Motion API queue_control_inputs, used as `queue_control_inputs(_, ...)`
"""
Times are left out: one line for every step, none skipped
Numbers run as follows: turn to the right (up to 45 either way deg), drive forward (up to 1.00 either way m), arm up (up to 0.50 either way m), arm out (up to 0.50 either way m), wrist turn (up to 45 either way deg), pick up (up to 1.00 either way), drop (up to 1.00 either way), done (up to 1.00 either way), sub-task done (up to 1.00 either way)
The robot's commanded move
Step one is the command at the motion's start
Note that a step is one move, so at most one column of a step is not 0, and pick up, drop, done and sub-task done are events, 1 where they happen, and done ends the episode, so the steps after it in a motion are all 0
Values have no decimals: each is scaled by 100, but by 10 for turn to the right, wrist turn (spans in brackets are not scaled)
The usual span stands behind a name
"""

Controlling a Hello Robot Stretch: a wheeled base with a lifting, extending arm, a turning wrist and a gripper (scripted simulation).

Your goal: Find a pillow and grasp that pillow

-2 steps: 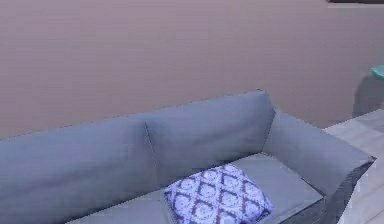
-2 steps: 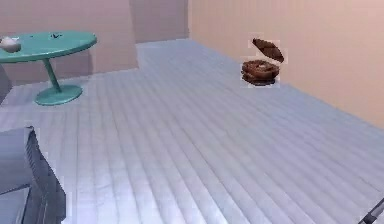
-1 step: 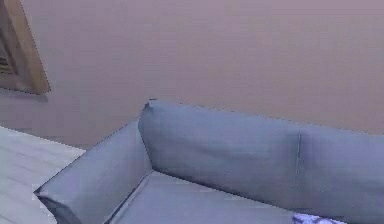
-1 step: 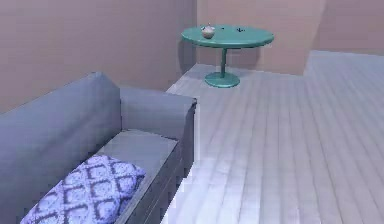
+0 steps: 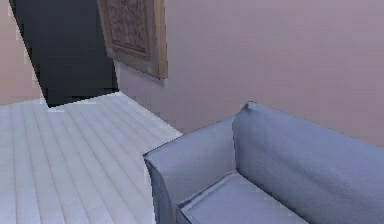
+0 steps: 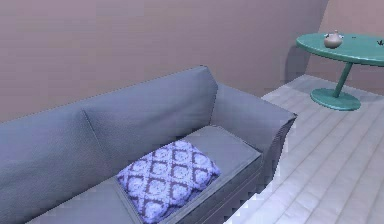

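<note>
On the seat of a grey-blue sofa point(image 6: 150, 115), a blue-and-white patterned pillow point(image 6: 168, 178) lies flat near the cushion's front edge. The tool's state cannot be told. The risk from here is that the soft pillow folds or slides off the seat if caught by a corner, and the sofa's armrest point(image 6: 268, 125) could foul a low reach. Well apart stand a round green worktop point(image 6: 356, 48) bearing a small bowl point(image 6: 333, 40), a framed wall picture point(image 5: 135, 35) and a dark door-like panel point(image 5: 65, 50).
</note>
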Motion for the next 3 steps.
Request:
queue_control_inputs(0, 0, 50, 0, 0, 0, 0, 0, 0)
queue_control_inputs(0, 0, 8, 0, 0, 0, 0, 0, 0)
queue_control_inputs(0, 0, 0, 28, 0, 0, 0, 0, 0)
